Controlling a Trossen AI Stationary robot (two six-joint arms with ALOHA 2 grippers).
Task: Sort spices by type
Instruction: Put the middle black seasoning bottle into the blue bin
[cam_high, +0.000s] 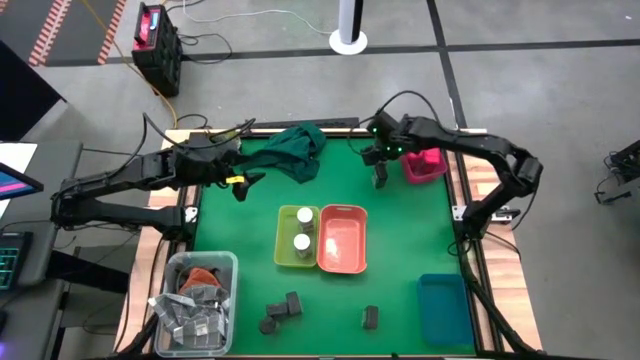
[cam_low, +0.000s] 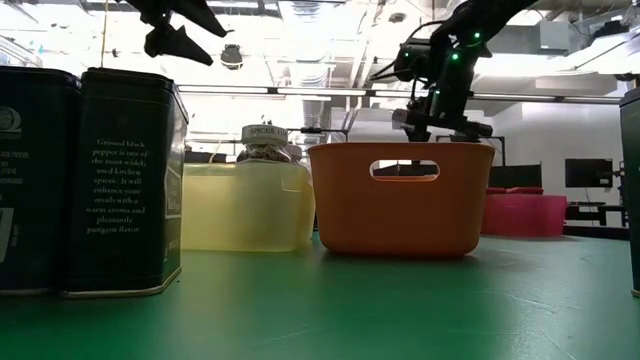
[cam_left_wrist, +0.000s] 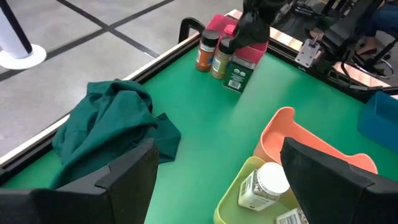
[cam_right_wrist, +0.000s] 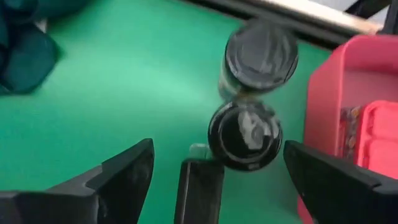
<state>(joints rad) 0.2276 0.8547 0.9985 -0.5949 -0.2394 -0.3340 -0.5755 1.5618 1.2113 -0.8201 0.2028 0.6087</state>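
Note:
Two dark-lidded round jars (cam_right_wrist: 244, 137) (cam_right_wrist: 261, 53) and a dark blocky pack (cam_right_wrist: 200, 186) stand on the green mat beside the pink bin (cam_high: 425, 165), which holds pink packs (cam_right_wrist: 379, 134). My right gripper (cam_right_wrist: 217, 149) hovers open above them, one finger on either side of the nearer jar, touching nothing. Two white-topped jars (cam_high: 302, 228) stand in the yellow bin (cam_high: 283, 250). Three dark blocky packs (cam_high: 283, 308) (cam_high: 370, 317) stand near the front edge. My left gripper (cam_high: 243, 185) waits open above the mat's left part, holding nothing.
An orange bin (cam_high: 342, 262) stands next to the yellow one. A dark green cloth (cam_high: 297, 150) lies bunched at the far edge. A clear bin (cam_high: 195, 300) with silvery packets is at the front left, a blue bin (cam_high: 443, 305) at the front right.

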